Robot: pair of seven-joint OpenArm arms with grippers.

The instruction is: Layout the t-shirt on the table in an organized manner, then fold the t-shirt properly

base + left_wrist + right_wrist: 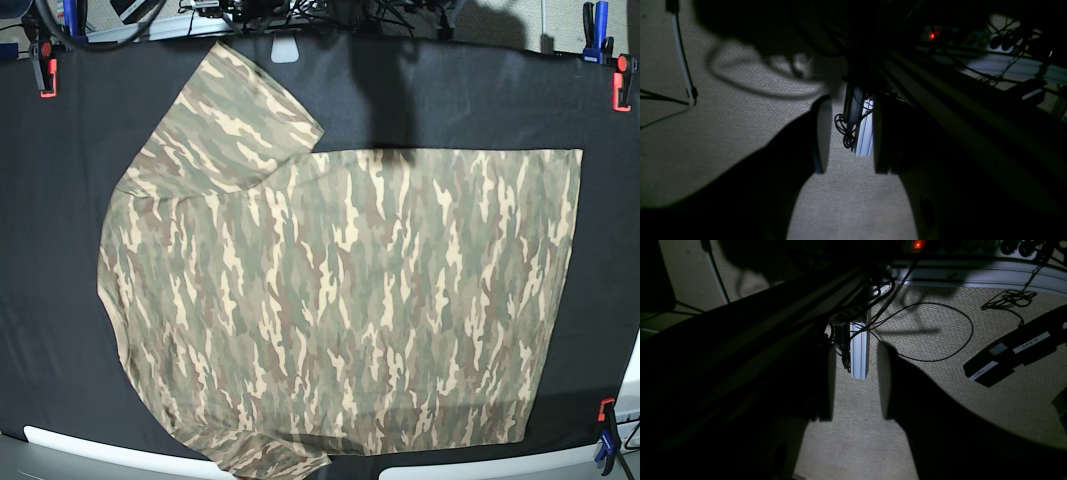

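Observation:
The camouflage t-shirt (340, 300) lies spread flat on the black table (60, 200), collar end to the left and hem to the right. One sleeve (230, 120) points to the far edge; the other reaches the near edge at the bottom. Neither arm shows in the base view. In the left wrist view my left gripper (850, 140) hangs over carpeted floor, fingers (822, 133) apart with nothing between them. My right gripper (856, 386) is likewise open and empty over the floor. No cloth shows in either wrist view.
Red-and-black clamps (45, 65) and blue clamps (597, 25) grip the table corners, another at the near right (605, 435). Below the grippers are an aluminium post (865, 130), loose cables (940, 330), a lit power strip (933, 35) and a black labelled device (1013, 355).

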